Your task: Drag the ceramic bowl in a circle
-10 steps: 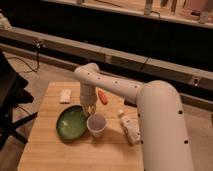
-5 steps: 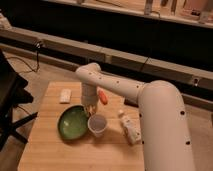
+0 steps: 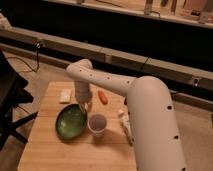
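Observation:
The ceramic bowl (image 3: 70, 122) is wide, shallow and glossy green, and is held tilted at the left middle of the wooden table (image 3: 50, 155). My gripper (image 3: 84, 106) hangs from the white arm and grips the bowl's upper right rim. A small translucent whitish plastic cup (image 3: 97, 124) stands right next to the bowl on its right.
An orange carrot-like object (image 3: 102, 97) lies behind the cup. A pale rectangular sponge (image 3: 65, 95) lies at the table's back left. A white packet (image 3: 125, 125) lies to the right of the cup, by my arm's wide white body (image 3: 150, 125). A dark chair (image 3: 10, 100) stands to the left.
The bowl has shifted slightly toward the front left along with the gripper at its rim. The cup and other objects stay in place.

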`<act>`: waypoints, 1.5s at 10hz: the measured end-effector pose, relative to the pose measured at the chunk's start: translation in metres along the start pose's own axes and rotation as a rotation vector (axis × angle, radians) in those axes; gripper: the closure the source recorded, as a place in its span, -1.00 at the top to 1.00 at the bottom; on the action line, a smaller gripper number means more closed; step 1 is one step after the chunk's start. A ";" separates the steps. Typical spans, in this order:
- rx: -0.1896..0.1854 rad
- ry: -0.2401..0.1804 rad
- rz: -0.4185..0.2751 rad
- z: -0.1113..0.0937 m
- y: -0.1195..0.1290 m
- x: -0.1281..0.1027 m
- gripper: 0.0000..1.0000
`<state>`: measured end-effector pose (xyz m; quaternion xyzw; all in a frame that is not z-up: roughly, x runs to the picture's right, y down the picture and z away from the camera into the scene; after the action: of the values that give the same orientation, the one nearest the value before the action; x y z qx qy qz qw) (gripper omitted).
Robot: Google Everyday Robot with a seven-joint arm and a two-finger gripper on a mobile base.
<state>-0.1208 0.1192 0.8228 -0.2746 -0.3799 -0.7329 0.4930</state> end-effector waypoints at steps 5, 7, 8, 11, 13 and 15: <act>0.020 0.003 -0.138 0.005 -0.051 0.023 -0.73; 0.044 -0.025 -0.196 0.022 -0.066 0.010 -0.60; 0.047 -0.027 -0.197 0.027 -0.064 0.002 -0.56; 0.041 -0.010 -0.139 0.017 -0.040 0.002 -0.97; 0.043 -0.013 -0.159 0.012 -0.042 0.018 -0.98; 0.048 -0.015 -0.159 0.015 -0.041 0.012 -0.98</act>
<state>-0.1626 0.1342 0.8288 -0.2373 -0.4218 -0.7584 0.4366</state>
